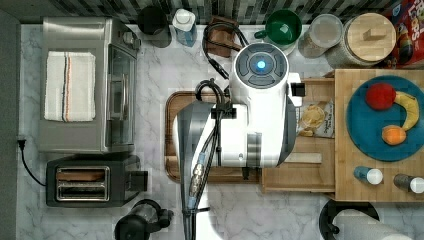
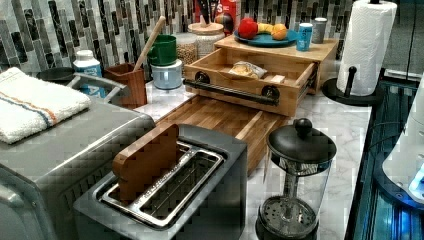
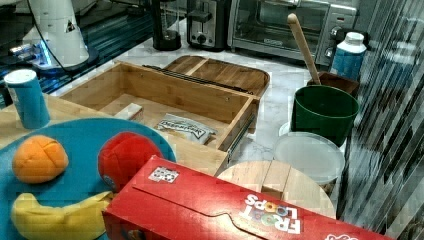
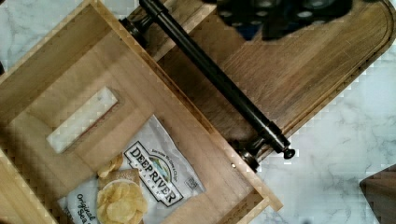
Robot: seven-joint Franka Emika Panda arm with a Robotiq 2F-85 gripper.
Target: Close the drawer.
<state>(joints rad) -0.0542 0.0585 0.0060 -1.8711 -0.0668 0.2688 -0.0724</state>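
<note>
Worktop (image 1: 165, 65): white marble, dark tiled wall behind.
Cutting board (image 4: 299, 70): directly under the hand.
Hand (image 4: 280, 16): dark and blurred above the bar handle (image 4: 219, 81); cannot tell if open.
Drawer (image 4: 93, 107): pulled out, just beyond the hand, holding a Deep River chip bag (image 4: 135, 186).

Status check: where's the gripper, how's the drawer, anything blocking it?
Gripper above the cutting board, off the handle. Drawer open, chip bag inside. Nothing blocking visible.
</note>
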